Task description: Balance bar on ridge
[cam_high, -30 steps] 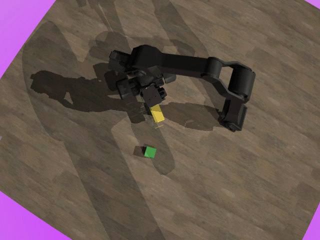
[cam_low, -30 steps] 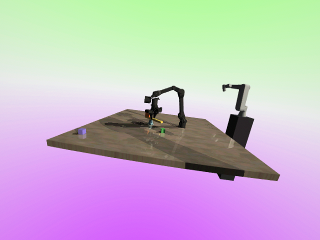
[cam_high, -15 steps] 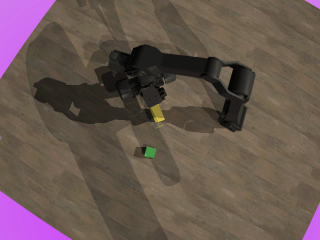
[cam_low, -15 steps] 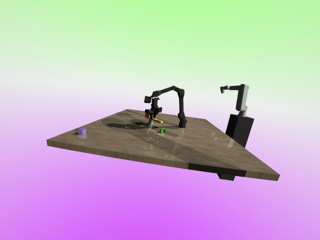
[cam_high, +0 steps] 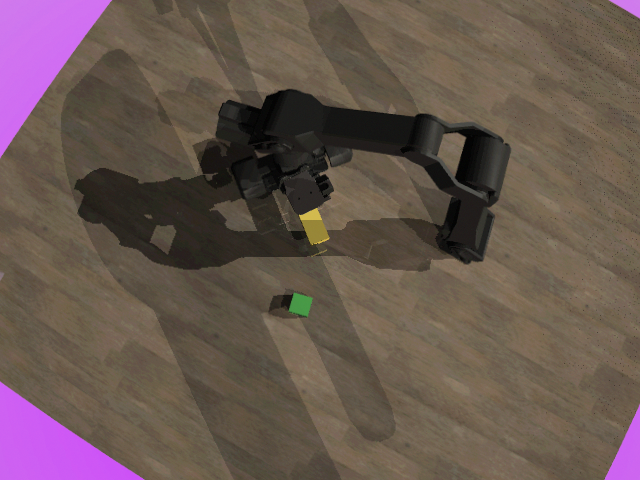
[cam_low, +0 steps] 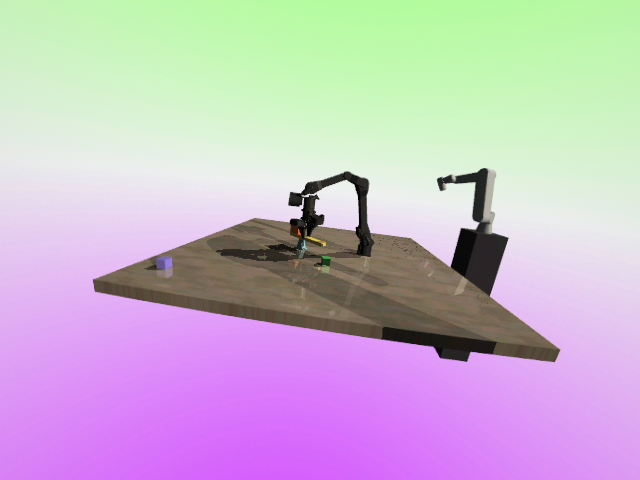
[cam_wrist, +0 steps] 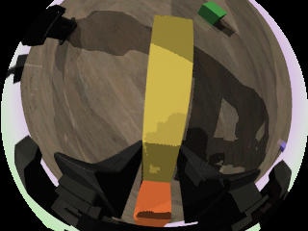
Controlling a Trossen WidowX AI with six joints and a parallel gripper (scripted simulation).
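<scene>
The yellow bar (cam_high: 314,227) (cam_low: 316,241) (cam_wrist: 168,96) has an orange block (cam_low: 295,230) (cam_wrist: 155,197) at one end. My gripper (cam_low: 308,234) (cam_wrist: 160,146) is shut on the bar near the orange end; the long yellow part reaches out past the fingers. In the exterior view the bar is above the table, its yellow end appearing lower than the orange end. A small light-blue ridge (cam_low: 301,245) stands on the table directly below the bar and gripper. Whether the bar touches it, and whether the bar is level, I cannot tell. The ridge is hidden in the other views.
A green cube (cam_high: 300,304) (cam_low: 325,261) (cam_wrist: 212,12) stands on the table beyond the bar's yellow end. A purple cube (cam_low: 163,262) (cam_wrist: 283,145) is near the table's left side in the exterior view. A grey arm (cam_low: 483,196) stands on a black pedestal (cam_low: 478,260) beyond the table.
</scene>
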